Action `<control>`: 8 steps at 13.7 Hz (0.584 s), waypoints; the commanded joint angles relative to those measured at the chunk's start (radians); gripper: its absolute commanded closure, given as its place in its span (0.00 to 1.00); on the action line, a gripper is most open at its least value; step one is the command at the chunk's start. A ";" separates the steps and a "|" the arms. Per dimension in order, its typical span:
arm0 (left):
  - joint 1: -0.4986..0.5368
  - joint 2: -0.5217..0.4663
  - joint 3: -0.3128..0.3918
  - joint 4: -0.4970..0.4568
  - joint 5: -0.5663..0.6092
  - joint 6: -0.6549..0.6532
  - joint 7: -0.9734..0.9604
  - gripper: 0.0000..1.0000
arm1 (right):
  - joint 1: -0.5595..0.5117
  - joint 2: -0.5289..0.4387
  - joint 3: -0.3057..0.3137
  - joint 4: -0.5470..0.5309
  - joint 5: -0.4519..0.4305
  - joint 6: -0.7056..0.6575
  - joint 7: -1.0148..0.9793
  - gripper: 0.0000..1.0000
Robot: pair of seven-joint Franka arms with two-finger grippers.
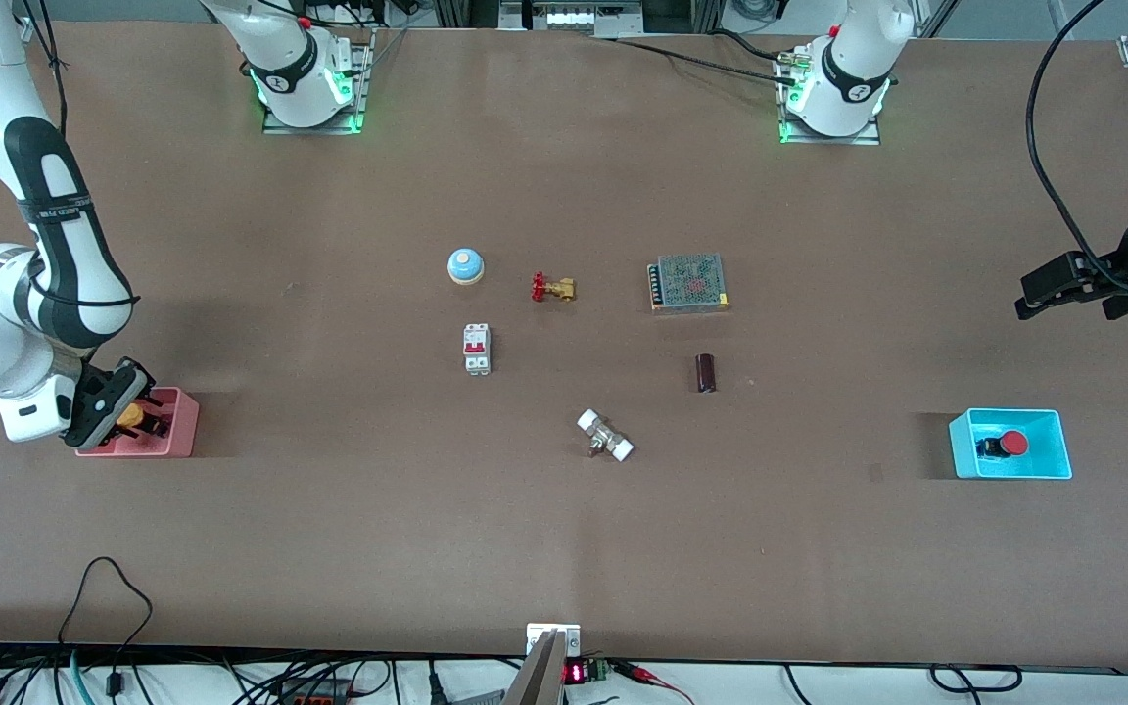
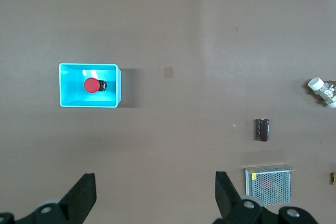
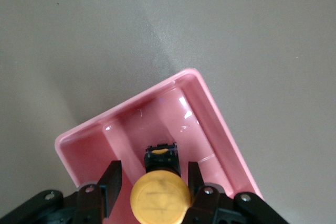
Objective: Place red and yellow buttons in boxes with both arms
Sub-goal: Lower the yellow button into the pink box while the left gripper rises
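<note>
The yellow button (image 1: pixel 131 414) sits in the pink box (image 1: pixel 182 431) toward the right arm's end of the table. My right gripper (image 1: pixel 123 416) is down in that box, its fingers open on either side of the button with a gap to its black base. In the right wrist view the yellow button (image 3: pixel 160 198) lies between the fingers (image 3: pixel 113 177) of my right gripper (image 3: pixel 154 169), over the pink box (image 3: pixel 210 108). The red button (image 1: pixel 1014 443) lies in the cyan box (image 1: pixel 961 450). My left gripper (image 1: pixel 1063 299) is open and empty, high over bare table. The left wrist view shows my left gripper (image 2: pixel 155 182), the red button (image 2: pixel 91 85) and the cyan box (image 2: pixel 113 100).
Mid-table stand a light-blue bell (image 1: pixel 465 265), a brass valve with a red handle (image 1: pixel 552 288), a mesh-covered power supply (image 1: pixel 688 282), a white circuit breaker (image 1: pixel 477 349), a dark cylinder (image 1: pixel 706 373) and a white-capped fitting (image 1: pixel 605 436).
</note>
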 commanded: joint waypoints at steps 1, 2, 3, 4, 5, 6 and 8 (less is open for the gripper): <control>-0.004 -0.059 0.003 -0.087 -0.014 0.041 -0.014 0.00 | -0.017 0.004 0.016 0.016 0.025 -0.002 -0.033 0.35; -0.004 -0.055 0.007 -0.078 -0.014 0.041 -0.014 0.00 | -0.017 0.004 0.016 0.016 0.025 -0.002 -0.033 0.35; -0.004 -0.052 0.010 -0.075 -0.014 0.040 -0.014 0.00 | -0.017 0.002 0.016 0.018 0.025 -0.002 -0.033 0.35; -0.004 -0.050 0.012 -0.068 -0.015 0.038 -0.011 0.00 | -0.017 -0.001 0.016 0.020 0.028 -0.002 -0.033 0.35; -0.004 -0.044 0.012 -0.050 -0.017 0.035 -0.016 0.00 | -0.018 -0.004 0.016 0.020 0.035 -0.002 -0.033 0.35; -0.004 -0.033 0.012 -0.030 -0.017 0.025 -0.028 0.00 | -0.021 -0.008 0.016 0.020 0.036 -0.002 -0.033 0.35; -0.003 -0.035 0.012 -0.025 -0.012 -0.001 -0.037 0.00 | -0.021 -0.031 0.016 0.020 0.036 -0.005 -0.033 0.35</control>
